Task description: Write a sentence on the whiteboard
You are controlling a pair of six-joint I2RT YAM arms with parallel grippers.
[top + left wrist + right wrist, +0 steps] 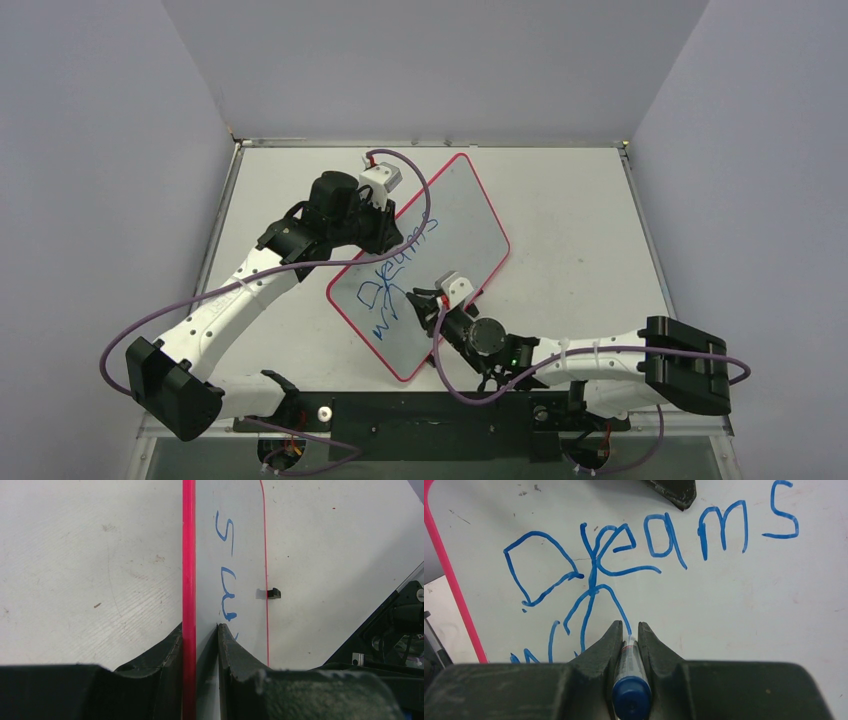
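Note:
The whiteboard [450, 215], white with a red-pink rim, lies slanted across the table's middle. The sentence [392, 275] is blue scrawl; in the right wrist view it reads "Dreams" [649, 540], with more strokes starting below at the lower left. My left gripper [385, 225] is shut on the whiteboard's far-left edge, its fingers [230, 650] pinching the red rim [188, 555]. My right gripper [432, 305] is shut on a blue marker [630, 680], whose tip touches the board at the end of a blue stroke.
A small black clip [273, 593] sits on the board's near-right edge. The grey table [580, 240] is walled by pale panels at the back and sides. The arms' black base rail [430, 410] runs along the near edge.

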